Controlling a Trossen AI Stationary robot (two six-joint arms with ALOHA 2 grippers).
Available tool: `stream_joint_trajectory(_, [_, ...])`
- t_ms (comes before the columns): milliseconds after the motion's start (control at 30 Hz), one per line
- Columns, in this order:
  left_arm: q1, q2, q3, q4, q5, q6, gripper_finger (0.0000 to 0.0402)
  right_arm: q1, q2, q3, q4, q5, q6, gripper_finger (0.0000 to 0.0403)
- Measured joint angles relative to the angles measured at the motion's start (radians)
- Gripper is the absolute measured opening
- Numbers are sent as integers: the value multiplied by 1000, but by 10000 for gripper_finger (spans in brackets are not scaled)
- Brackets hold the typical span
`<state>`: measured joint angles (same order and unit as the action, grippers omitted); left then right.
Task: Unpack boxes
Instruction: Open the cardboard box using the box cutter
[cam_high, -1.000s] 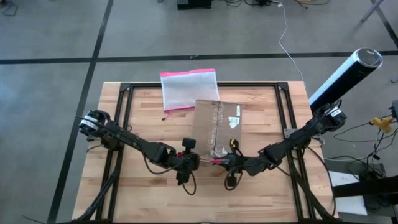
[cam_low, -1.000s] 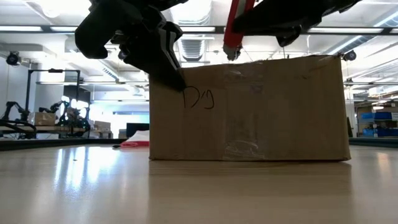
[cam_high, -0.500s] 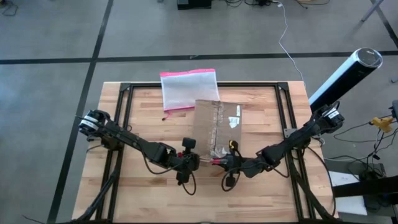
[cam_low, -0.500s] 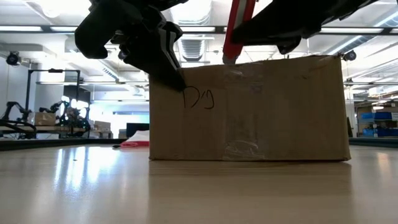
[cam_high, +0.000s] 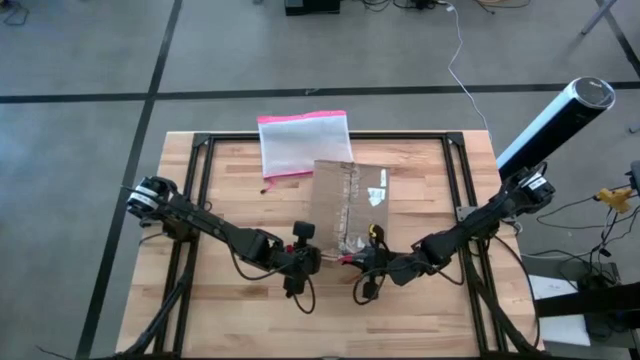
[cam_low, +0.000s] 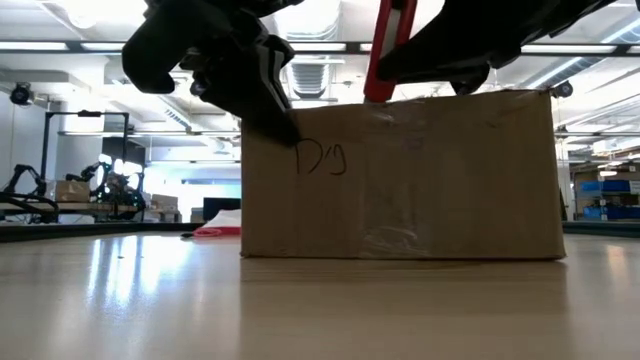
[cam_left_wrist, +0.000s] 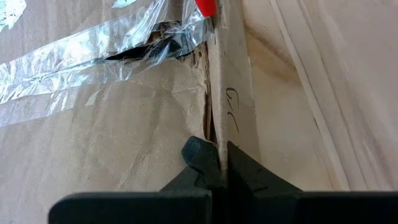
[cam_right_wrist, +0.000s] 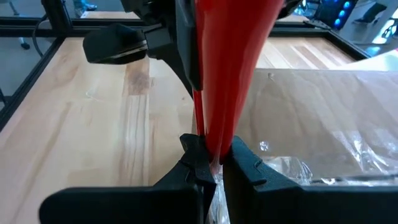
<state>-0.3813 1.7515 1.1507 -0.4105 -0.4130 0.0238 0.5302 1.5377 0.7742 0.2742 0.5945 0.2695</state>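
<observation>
Left gripper was clamped on the near top edge of the box; right gripper, just beside it, pinched a red tool at the taped seam. Tool's tip was hidden. Brown cardboard box sat mid tabletop, clear tape torn, white labels on top.

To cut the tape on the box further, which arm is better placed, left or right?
Probably the right. Its claw is shut on the red tool, whose tip is at the torn tape on the box. The left claw is clamped on the box's near edge, holding it.
</observation>
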Motion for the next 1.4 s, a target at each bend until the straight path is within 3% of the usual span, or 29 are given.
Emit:
stream_joint_trajectory(500, [0, 2, 1, 29, 7, -7, 0, 38, -48, 0, -97, 14, 88, 6])
stream_joint_trajectory(1400, [0, 1, 1, 28, 0, -11, 0, 79, -125, -3, -169, 51, 108, 6])
